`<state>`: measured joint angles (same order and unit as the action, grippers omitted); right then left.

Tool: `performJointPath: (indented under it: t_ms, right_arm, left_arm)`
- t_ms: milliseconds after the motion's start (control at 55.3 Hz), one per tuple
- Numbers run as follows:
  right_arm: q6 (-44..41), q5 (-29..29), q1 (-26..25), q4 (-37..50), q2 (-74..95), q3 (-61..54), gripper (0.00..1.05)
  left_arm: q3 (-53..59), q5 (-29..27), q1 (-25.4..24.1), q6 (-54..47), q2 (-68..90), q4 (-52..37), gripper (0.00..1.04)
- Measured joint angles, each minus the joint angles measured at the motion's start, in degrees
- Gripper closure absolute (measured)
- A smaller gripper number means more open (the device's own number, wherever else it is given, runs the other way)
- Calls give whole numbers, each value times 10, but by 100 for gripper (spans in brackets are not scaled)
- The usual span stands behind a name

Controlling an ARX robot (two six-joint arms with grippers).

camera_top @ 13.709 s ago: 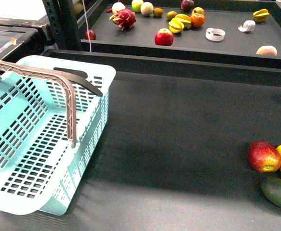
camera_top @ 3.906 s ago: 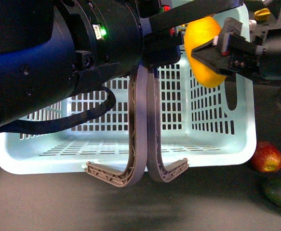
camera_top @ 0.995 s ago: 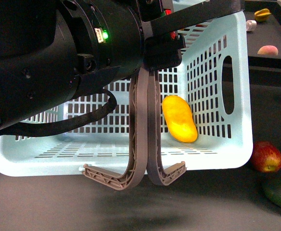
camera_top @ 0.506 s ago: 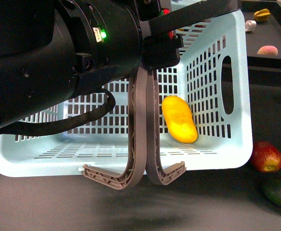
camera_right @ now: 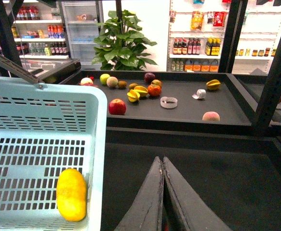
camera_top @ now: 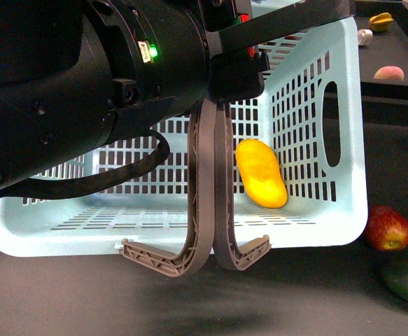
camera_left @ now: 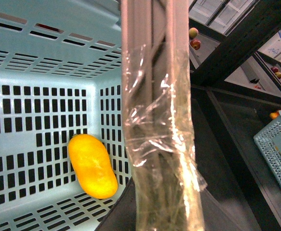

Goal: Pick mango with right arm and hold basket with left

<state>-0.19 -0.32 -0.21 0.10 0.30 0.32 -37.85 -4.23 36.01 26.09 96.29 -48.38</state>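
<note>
My left arm (camera_top: 85, 91), glossy black with a green light (camera_top: 150, 50) lit, fills the left of the front view. Its gripper (camera_top: 233, 82) is clamped on the two grey-brown handles (camera_top: 204, 196) of the turquoise basket (camera_top: 343, 140). The basket is tipped on its side over the dark table (camera_top: 308, 301), mouth toward my camera, and the handles curve down from the grip to the near rim. In the left wrist view they run close past the lens, wrapped in clear film (camera_left: 159, 120).

Just right of the handles, the mango (camera_top: 261, 173) lies inside the basket, low against its slotted wall, with neither gripper touching it.

Outside the basket, off its right corner, a red apple (camera_top: 387, 228) rests on the table. A dark green fruit (camera_top: 406, 281) lies just beside it, nearer to me.

My right gripper (camera_right: 162, 163), seen only from its own wrist camera, has its fingers pressed together with nothing between them. It is to the right of the basket, well apart from the mango. Beyond it, a shelf (camera_right: 188, 115) carries scattered fruit.
</note>
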Motion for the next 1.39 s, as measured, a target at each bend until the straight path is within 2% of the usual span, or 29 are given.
performJointPath:
  t_ms: [326, 452, 561, 778, 904, 977, 1176, 1393]
  right_arm:
    - [0, 0, 0, 0, 0, 0, 44]
    - [0, -1, 0, 0, 0, 0, 25]
    - [0, -1, 0, 0, 0, 0, 7]
    - [0, -1, 0, 0, 0, 0, 8]
    - [0, -2, 0, 0, 0, 0, 8]
    - [0, -2, 0, 0, 0, 0, 8]
    - [0, -1, 0, 0, 0, 0, 8]
    - [0, -1, 0, 0, 0, 0, 8]
  left_arm:
    - [0, -4, 0, -1, 0, 0, 97]
    - [-14, -162, 11, -73, 2, 38, 97]
    - [-43, -222, -8, -75, 5, 74, 97]
    - [-106, -297, -82, 31, 25, 154, 97]
    - [-142, -324, -118, 152, 52, 212, 97]
    - [-158, -324, -134, 206, 66, 237, 97]
    - [-204, -312, -178, 454, 119, 281, 97]
    - [-246, -316, -205, 583, 177, 290, 97]
